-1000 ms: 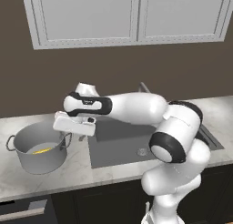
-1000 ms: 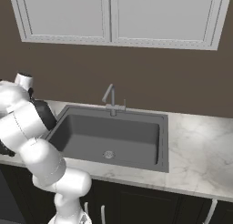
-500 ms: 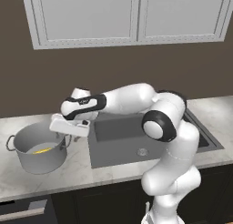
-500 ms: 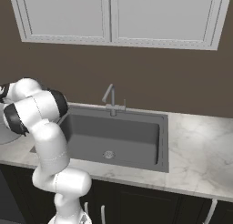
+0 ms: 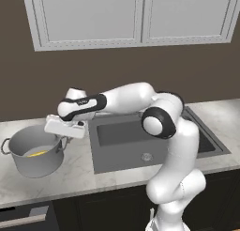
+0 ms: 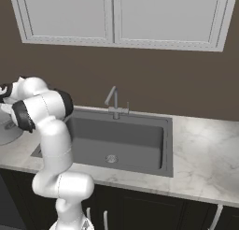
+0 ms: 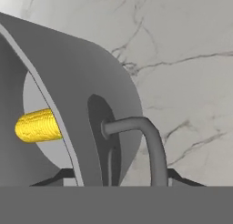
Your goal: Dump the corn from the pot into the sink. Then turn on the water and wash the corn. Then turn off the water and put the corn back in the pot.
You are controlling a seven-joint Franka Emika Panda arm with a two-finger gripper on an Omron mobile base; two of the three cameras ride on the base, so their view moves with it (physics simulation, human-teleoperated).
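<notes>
The grey pot [image 5: 32, 166] stands on the marble counter left of the sink [image 5: 123, 134], and its right rim passes under my hand. The yellow corn [image 5: 36, 153] lies on the pot's bottom. In the hand view the corn [image 7: 38, 126] shows past the pot wall [image 7: 91, 68], with the loop handle [image 7: 150, 136] on the outside. My gripper [image 7: 120, 177] straddles that wall and handle, one dark tip inside the pot and one outside, both appearing to touch. In the left base view the gripper [image 5: 65, 139] sits low on the rim. A sliver of the pot [image 6: 6, 131] appears in the right base view.
The sink [image 6: 116, 135] is a dark basin with a round drain [image 6: 110, 158]. A faucet [image 6: 114, 102] stands behind it. Marble counter [image 6: 200, 149] runs to the right. Grey wall cabinets [image 5: 136, 14] hang above, well over the arm.
The arm reached further left over the pot's right rim, and the jaws, wide apart before, have come together on the rim and handle.
</notes>
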